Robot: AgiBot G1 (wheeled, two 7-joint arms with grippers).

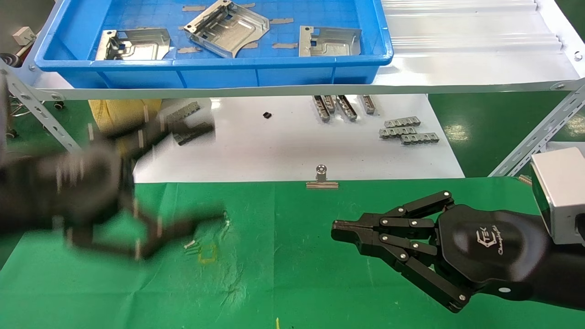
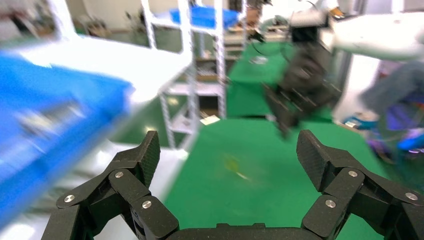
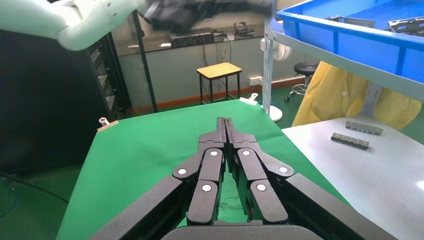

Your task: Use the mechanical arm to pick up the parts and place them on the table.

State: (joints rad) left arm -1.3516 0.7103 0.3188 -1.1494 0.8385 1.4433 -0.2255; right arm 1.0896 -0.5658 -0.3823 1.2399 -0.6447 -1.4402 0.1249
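Note:
Three silver sheet-metal parts lie in the blue tray [image 1: 210, 75] on the shelf at the back: one at the left [image 1: 132, 44], one tilted in the middle [image 1: 227, 26], one at the right [image 1: 329, 41]. My left gripper [image 1: 214, 174] is blurred at the left, above the far edge of the green table [image 1: 297, 274], open and empty; its wrist view [image 2: 227, 150] shows wide-apart fingers with only green cloth between them. My right gripper [image 1: 336, 226] is shut and empty, high over the cloth at the right; it also shows in its wrist view [image 3: 225, 122].
A white board [image 1: 283, 151] lies beyond the cloth, under the shelf, with several small grey ridged strips [image 1: 406, 130] and more [image 1: 338, 106]. A binder clip [image 1: 321, 178] sits on the cloth's far edge. A slanted rack leg [image 1: 539, 137] stands at the right, another at the left [image 1: 36, 114].

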